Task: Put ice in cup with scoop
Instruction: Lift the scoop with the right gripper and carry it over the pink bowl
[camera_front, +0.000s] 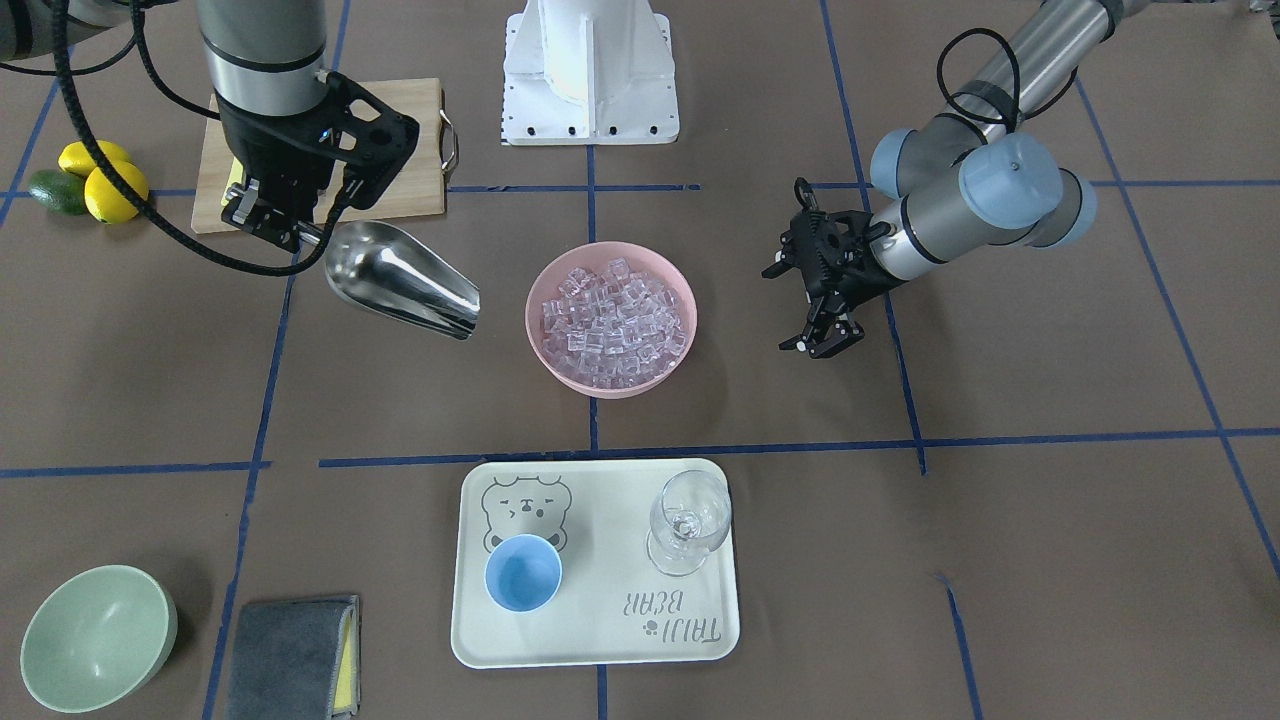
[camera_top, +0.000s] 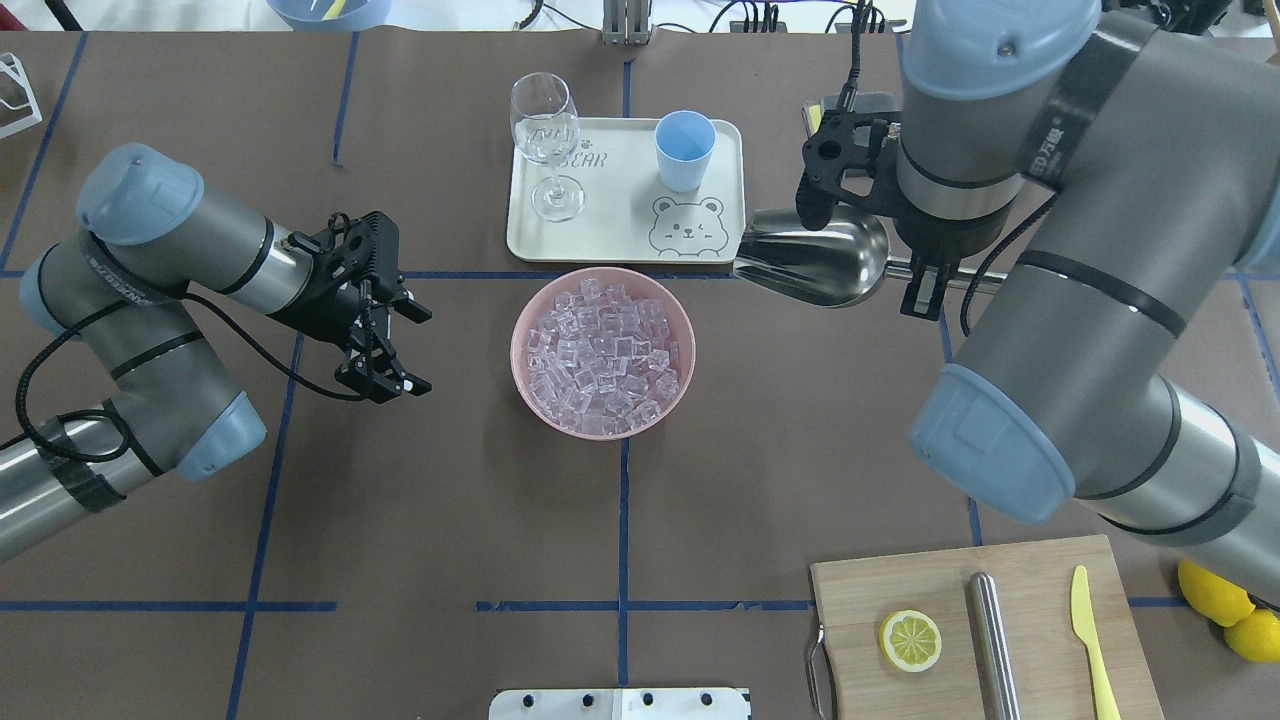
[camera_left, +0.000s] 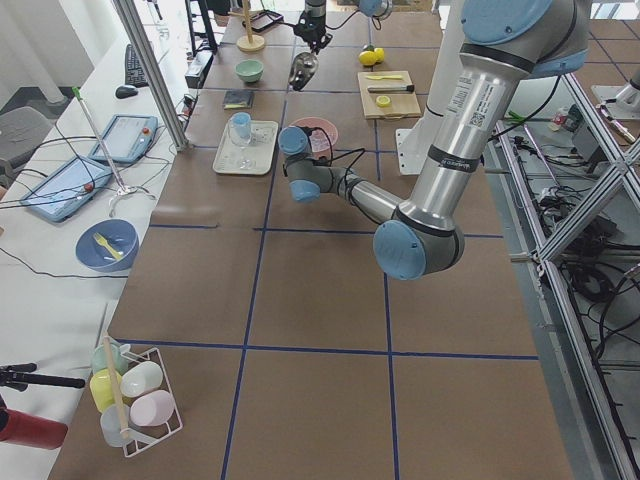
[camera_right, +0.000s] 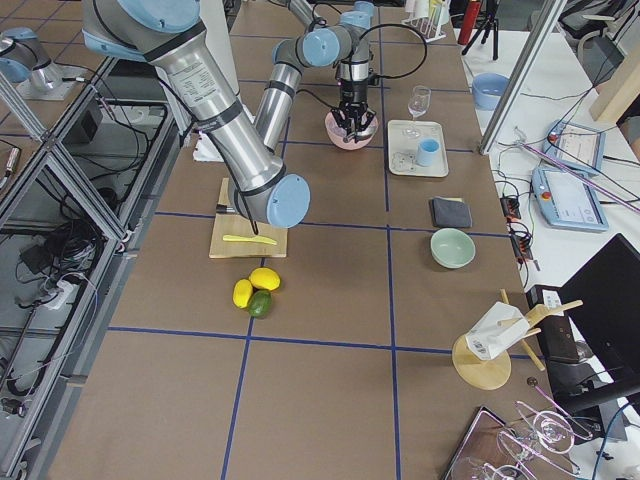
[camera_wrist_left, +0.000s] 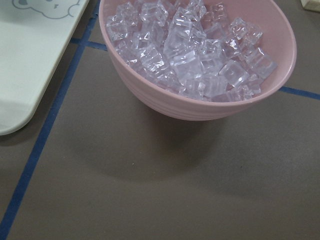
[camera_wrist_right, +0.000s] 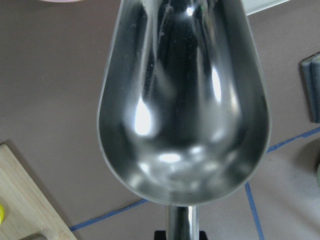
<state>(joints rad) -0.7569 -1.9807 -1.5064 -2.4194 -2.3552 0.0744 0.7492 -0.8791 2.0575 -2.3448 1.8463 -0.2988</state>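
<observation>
Right tool (camera_front: 272, 222) grips shiny steel scoop (camera_front: 402, 281), empty; best dip mouth low into clear ice cubes (camera_front: 615, 325); left tool (camera_top: 414, 351) open, empty.

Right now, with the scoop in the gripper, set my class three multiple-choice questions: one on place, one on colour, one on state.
1. Where does the cup stand? A) on the tray B) on the wooden board C) on the bare table
2. What colour is the bowl holding the ice? A) green B) pink C) blue
3. The scoop in the right gripper is A) heaped with ice B) empty C) on the table
Answers: A, it stands by the tray's bear drawing; B, pink rim around the cubes; B, bare steel inside.
</observation>
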